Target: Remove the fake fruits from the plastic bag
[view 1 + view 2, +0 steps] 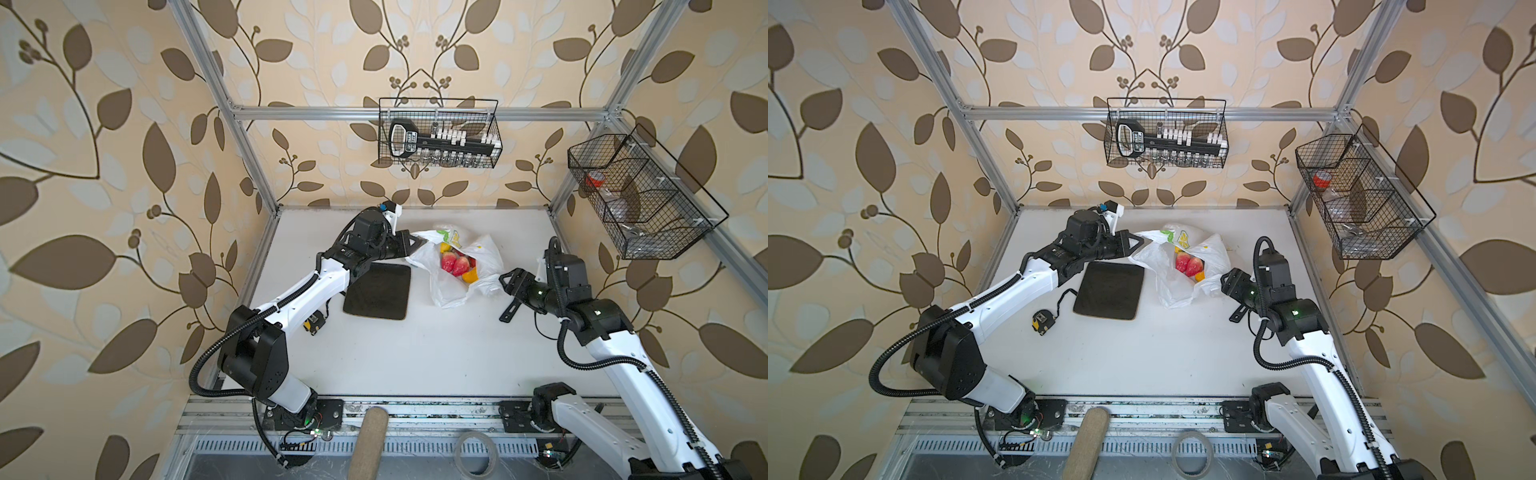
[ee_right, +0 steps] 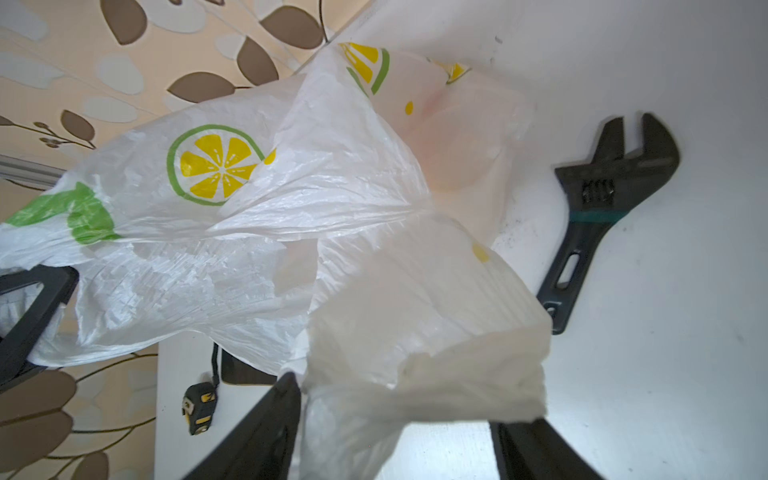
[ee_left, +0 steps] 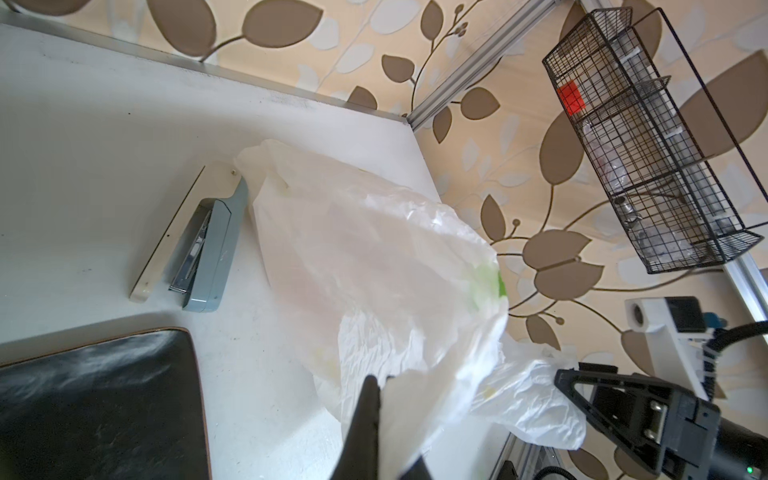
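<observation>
The plastic bag (image 1: 451,289) lies crumpled at the back middle of the table, its mouth spread wide. Inside it the fake fruits (image 1: 457,264) show in both top views: red strawberries, a yellow one and an orange one (image 1: 1190,264). My left gripper (image 1: 415,243) is shut on the bag's left edge and holds it up; in the left wrist view the film (image 3: 374,257) is pinched at the gripper (image 3: 380,380). My right gripper (image 2: 395,399) is open at the bag's right side. A bunched handle (image 2: 436,374) lies loose between its fingers.
A dark square plate (image 1: 378,297) lies left of the bag, with a tape measure (image 1: 1042,321) near it. A stapler (image 3: 208,253) sits left of the bag. A black wrench (image 2: 598,208) lies under my right wrist. Wire baskets (image 1: 440,133) hang on the back and right walls.
</observation>
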